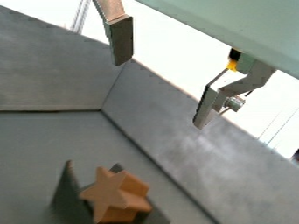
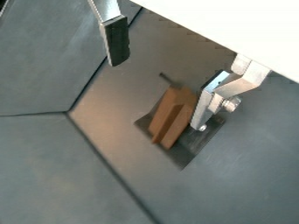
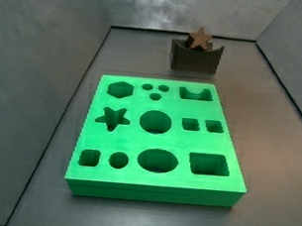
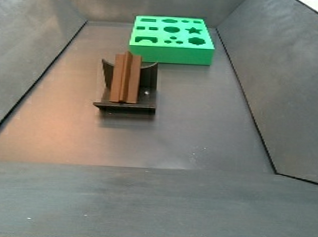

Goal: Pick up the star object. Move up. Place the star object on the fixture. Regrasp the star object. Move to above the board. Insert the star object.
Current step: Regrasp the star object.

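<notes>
Grey floor below gripper [image 1: 163, 74], fingers [image 1: 121, 41] apart.

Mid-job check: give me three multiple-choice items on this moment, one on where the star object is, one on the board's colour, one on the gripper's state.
1. Where is the star object?
A. in the board's star hole
B. on the fixture
C. between the fingers

2. What colour is the board?
A. bright green
B. red
C. white

3. How is the gripper?
A. shut on the star object
B. shut on nothing
C. open, holding nothing

Answers:
1 B: the star object sits in the notch of the fixture, apart from the board.
2 A: the slab is bright green in both side views.
3 C: the gripper hangs above the fixture with its fingers wide apart and nothing between them.
</notes>
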You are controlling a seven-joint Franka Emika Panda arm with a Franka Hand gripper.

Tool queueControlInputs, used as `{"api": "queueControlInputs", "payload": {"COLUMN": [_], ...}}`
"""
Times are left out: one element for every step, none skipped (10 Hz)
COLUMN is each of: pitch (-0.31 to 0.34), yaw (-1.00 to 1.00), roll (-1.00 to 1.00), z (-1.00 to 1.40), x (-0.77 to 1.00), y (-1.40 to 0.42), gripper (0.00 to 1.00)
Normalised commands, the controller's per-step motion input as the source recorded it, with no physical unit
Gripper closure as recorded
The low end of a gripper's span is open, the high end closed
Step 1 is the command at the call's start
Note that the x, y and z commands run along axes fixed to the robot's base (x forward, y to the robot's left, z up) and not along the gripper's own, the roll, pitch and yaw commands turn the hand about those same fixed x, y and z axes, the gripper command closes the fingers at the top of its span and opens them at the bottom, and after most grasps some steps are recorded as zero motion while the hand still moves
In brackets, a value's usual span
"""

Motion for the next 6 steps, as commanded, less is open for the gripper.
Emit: {"api": "queueControlInputs", "payload": {"pitch": [0.177,0.166,0.158,0.126,0.097,0.060], "yaw": [0.14,0.15,0.17,0.19,0.21,0.21], "roll": [0.98,0.79,0.67,0.36,0.22,0.16], "z": [-0.02,-0.02,-0.02,-0.02,-0.01,-0.01], "x": [0.10,0.10,0.11,0.11,0.10,0.09], "y": [-0.04,-0.04,-0.04,-0.05,-0.03,-0.03], "gripper": [0.00,0.00,0.00,0.00,0.00,0.00]}}
